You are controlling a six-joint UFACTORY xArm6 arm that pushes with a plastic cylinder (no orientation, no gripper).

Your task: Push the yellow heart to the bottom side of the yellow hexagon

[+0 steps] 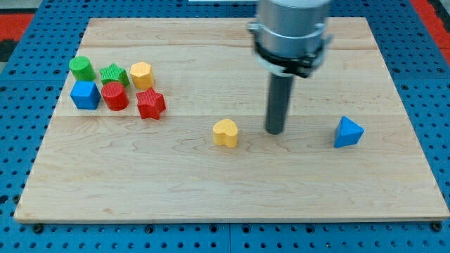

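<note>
The yellow heart point(226, 132) lies near the middle of the wooden board point(211, 190). The yellow hexagon point(141, 74) sits at the view's upper left, in a cluster of blocks. My tip point(275, 131) rests on the board just to the right of the yellow heart, a small gap apart from it. The heart is to the right of and below the hexagon, with the red star point(150, 104) between them.
Beside the hexagon are a green cylinder point(81, 68), a green star point(113, 74), a blue cube point(85, 94) and a red cylinder point(114, 95). A blue triangle point(348, 132) lies at the right. Blue pegboard surrounds the board.
</note>
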